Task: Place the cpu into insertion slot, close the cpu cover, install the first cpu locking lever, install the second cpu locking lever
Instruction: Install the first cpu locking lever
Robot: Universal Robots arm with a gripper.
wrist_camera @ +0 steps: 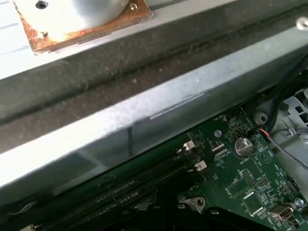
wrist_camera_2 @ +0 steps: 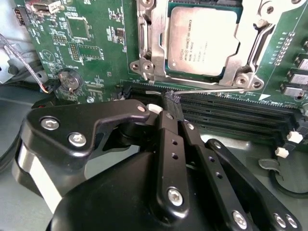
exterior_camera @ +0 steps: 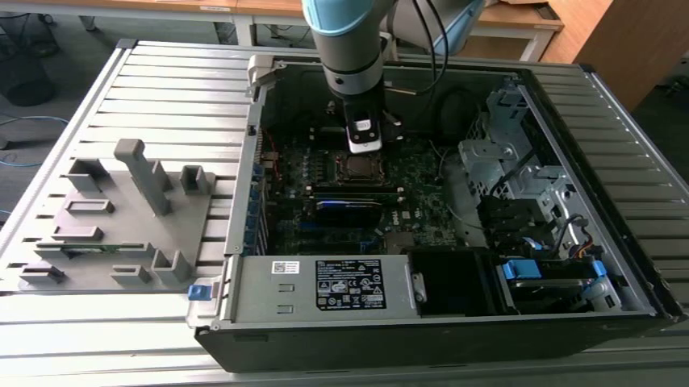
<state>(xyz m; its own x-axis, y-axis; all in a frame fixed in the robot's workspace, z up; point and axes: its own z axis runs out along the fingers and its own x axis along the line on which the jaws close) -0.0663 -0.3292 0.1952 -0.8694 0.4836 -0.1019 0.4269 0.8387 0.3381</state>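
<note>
Support: one grey metal table (exterior_camera: 97,339) with a ribbed top, its slats running across the exterior view.

Two items rest directly on it.

Item one: an open black computer case (exterior_camera: 431,343), lying on its side with the open face up. It takes up the table from the centre out to three o'clock.

Item two: a flat grey holder plate (exterior_camera: 210,226) carrying upright brackets and one tall post (exterior_camera: 145,177). It sits at nine o'clock of the case, just beside the case wall; contact cannot be confirmed.

Table slats are visible past the case at six, eleven and two o'clock.
</note>
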